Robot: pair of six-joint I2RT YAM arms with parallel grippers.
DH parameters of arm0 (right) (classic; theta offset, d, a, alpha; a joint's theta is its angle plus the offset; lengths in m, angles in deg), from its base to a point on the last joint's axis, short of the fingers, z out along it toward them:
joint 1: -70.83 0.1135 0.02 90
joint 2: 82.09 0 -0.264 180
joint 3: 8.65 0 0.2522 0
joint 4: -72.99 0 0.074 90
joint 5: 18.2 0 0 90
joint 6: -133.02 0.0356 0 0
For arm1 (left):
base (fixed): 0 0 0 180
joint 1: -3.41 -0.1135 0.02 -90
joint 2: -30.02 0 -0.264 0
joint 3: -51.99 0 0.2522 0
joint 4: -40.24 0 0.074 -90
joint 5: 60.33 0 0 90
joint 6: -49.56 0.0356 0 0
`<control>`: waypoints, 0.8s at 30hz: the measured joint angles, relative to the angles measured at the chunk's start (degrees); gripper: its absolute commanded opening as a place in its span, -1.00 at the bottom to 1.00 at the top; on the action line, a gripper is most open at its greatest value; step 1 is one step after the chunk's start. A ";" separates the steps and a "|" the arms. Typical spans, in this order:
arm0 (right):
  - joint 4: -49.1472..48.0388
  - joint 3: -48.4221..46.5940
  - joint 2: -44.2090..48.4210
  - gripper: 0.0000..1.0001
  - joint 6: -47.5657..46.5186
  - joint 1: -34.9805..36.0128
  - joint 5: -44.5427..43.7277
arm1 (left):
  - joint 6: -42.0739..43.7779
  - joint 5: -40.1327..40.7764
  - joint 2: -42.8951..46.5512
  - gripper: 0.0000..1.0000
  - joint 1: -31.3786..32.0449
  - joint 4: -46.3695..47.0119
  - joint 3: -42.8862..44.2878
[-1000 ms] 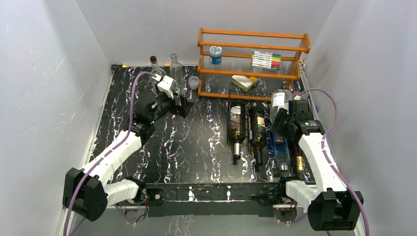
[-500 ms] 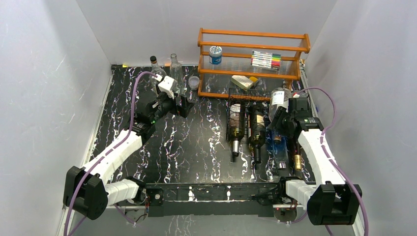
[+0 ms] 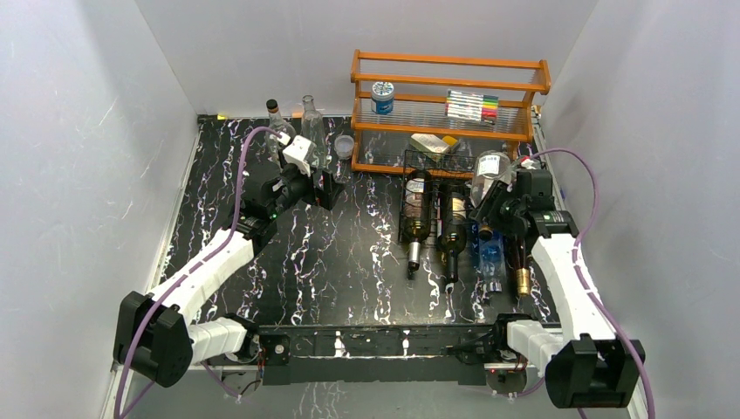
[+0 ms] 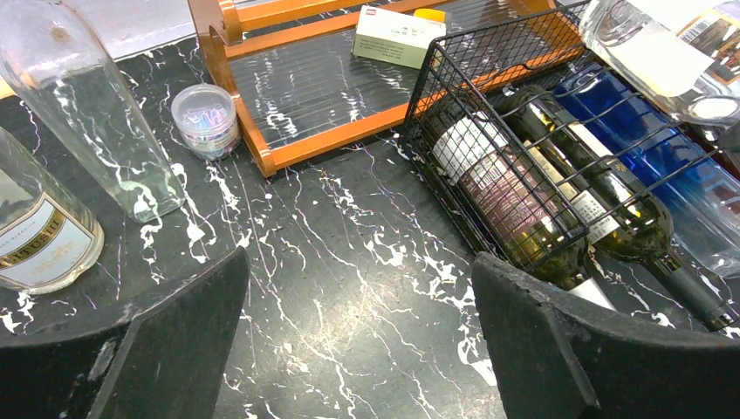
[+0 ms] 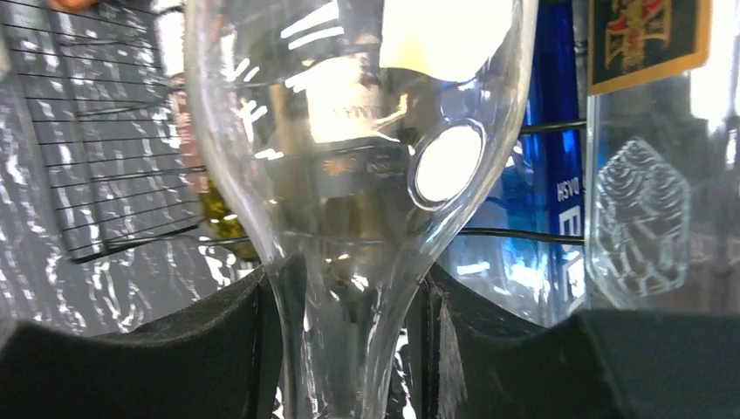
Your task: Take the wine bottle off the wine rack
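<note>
The black wire wine rack lies at the right of the table with two dark bottles, a blue bottle and a gold-capped bottle in its slots. It also shows in the left wrist view. My right gripper is shut on the neck of a clear wine bottle with a white label and holds it tilted above the rack's right side. In the right wrist view the bottle fills the frame, its neck between my fingers. My left gripper is open and empty over bare table left of the rack.
An orange wooden shelf with a can, markers and a small box stands behind the rack. Two clear glass bottles and a small plastic cup stand at the back left, close to my left gripper. White walls enclose the table.
My right gripper has lifted the clear bottle up and back, tilting it further off the rack. The rack and its bottles have shifted slightly. The left arm has hardly moved.
</note>
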 measured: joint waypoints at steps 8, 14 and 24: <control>-2.21 3.02 6.16 -0.99 4.02 0.13 2.71 | 0.13 0.00 0.00 0.97 0.00 0.00 0.00; -2.34 3.52 7.45 -1.00 5.75 0.04 3.13 | 0.15 0.02 0.00 0.97 0.00 -0.02 0.00; 3.15 2.97 12.35 -1.00 6.84 0.09 5.05 | 0.13 0.00 -1.03 0.97 0.00 -0.09 0.00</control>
